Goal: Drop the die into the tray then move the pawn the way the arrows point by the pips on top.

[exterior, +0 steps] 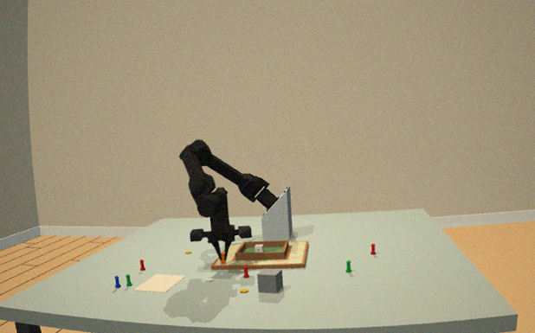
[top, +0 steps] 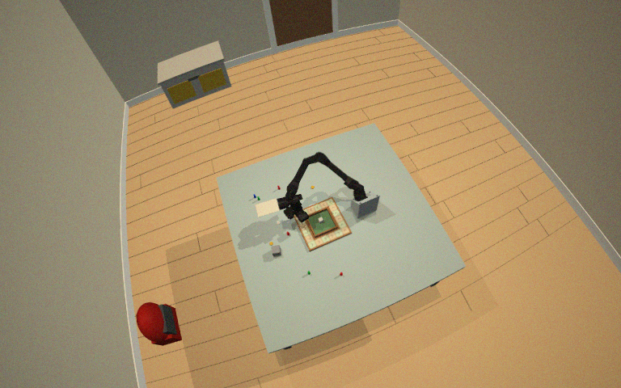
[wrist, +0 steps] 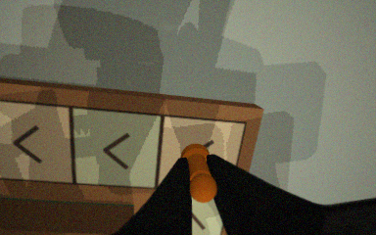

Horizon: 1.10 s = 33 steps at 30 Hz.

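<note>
The board [top: 342, 230] [exterior: 300, 254] [wrist: 147, 99] lies mid-table, a ring of arrow squares around a green dice tray [top: 327, 225] [exterior: 262, 256]. The white die [top: 320, 220] [exterior: 258, 247] rests inside the tray; its pips are too small to read. The orange pawn [wrist: 201, 188] [exterior: 223, 255] stands on the board's corner square. My gripper [wrist: 197, 164] [top: 299, 217] [exterior: 220, 259] points straight down over that corner. Its two dark fingers press against either side of the pawn's stem.
A grey cube [top: 276, 250] [exterior: 269, 281] and a red pawn [top: 288, 233] [exterior: 245, 271] stand in front of the board. A pale card [top: 267, 208] [exterior: 160, 282] lies to its left. Other spare pawns and small discs are scattered about. The arm's grey base box [top: 366, 205] [exterior: 278, 217] stands behind the board.
</note>
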Available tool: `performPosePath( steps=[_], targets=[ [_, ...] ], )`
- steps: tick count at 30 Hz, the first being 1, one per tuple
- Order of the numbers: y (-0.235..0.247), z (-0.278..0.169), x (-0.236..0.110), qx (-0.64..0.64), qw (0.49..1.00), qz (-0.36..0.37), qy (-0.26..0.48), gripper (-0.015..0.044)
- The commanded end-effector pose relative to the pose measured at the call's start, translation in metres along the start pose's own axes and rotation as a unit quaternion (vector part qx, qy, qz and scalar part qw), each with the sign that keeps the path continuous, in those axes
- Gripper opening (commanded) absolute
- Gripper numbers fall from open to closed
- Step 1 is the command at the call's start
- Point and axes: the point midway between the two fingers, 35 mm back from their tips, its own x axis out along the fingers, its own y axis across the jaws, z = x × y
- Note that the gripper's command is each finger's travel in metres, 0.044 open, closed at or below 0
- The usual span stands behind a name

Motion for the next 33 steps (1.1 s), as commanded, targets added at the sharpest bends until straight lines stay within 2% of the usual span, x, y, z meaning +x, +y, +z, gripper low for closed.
performPosePath(
  steps=[1, 7, 24, 33],
  targets=[
    [0.000, 0.000, 0.001, -0.001, 1.000, -0.001, 0.001, 0.0003],
    [0.000, 0.002, -0.009, -0.001, 1.000, 0.000, 0.000, 0.0000],
    [0.002, 0.005, -0.121, -0.001, 1.000, 0.002, 0.000, 0.0000],
    [0.018, 0.011, -0.119, -0.003, 1.000, 0.003, 0.000, 0.0000]
  ],
)
